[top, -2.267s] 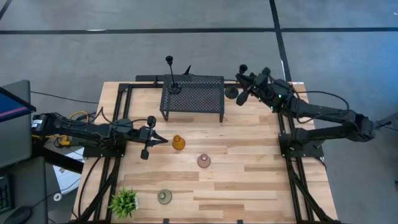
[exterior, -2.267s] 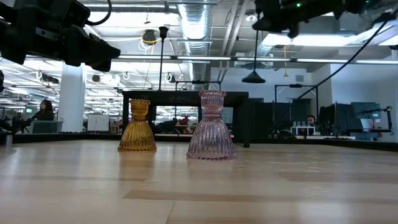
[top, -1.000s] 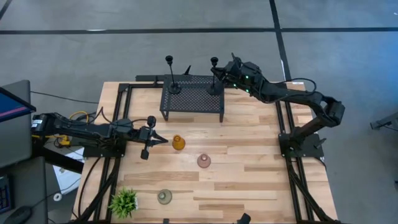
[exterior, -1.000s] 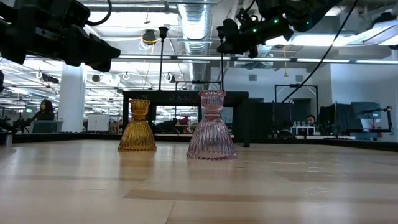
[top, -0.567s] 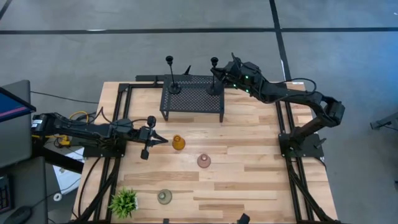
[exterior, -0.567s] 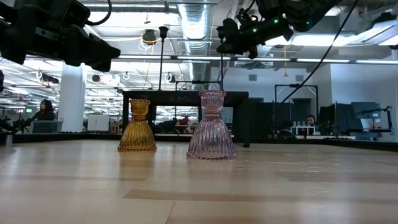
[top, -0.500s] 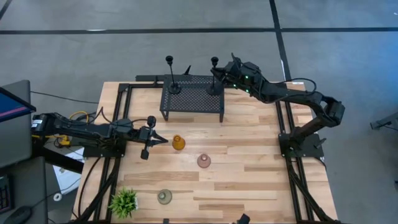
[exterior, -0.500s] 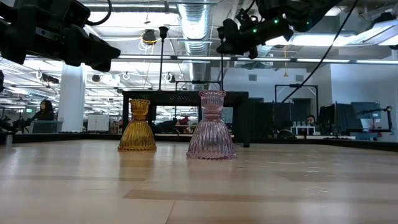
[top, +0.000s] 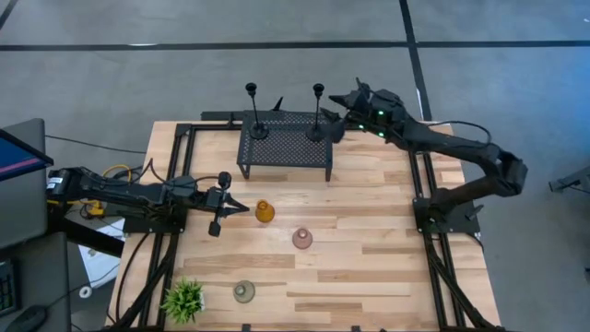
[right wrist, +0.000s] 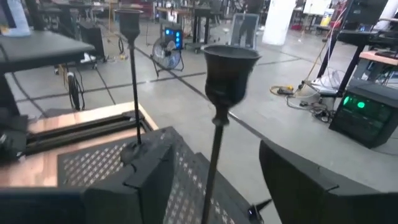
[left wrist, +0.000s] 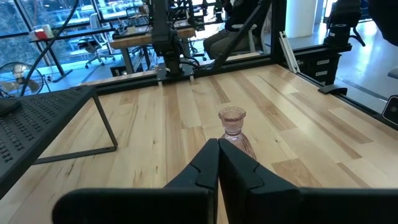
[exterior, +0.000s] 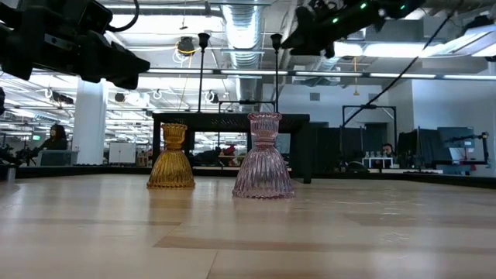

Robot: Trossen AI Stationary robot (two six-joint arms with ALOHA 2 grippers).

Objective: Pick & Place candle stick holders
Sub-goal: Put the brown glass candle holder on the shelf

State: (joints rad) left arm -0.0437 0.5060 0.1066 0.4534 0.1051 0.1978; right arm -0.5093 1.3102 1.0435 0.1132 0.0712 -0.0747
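Two tall black candle stick holders (top: 255, 111) (top: 318, 112) stand upright by their round bases on the black mesh stand (top: 286, 148). My right gripper (top: 338, 112) is open just to the right of the second one; its thin stem (right wrist: 214, 155) runs between the spread fingers with a gap on each side. The amber (top: 265, 212), pink (top: 302, 239) and grey-green (top: 243, 292) holders stand on the wooden table. My left gripper (top: 241, 210) is shut, hovering left of the amber holder, and the pink holder (left wrist: 233, 124) shows beyond it.
A small spiky green plant (top: 183, 300) sits at the table's near left corner. The mesh stand takes up the far middle of the table. Bare wood (top: 369, 267) lies to the right of the pink holder.
My right gripper has opened and let go of the second tall black holder, then drawn back a little toward the table's right edge and upward. The holder stays upright on the mesh stand.
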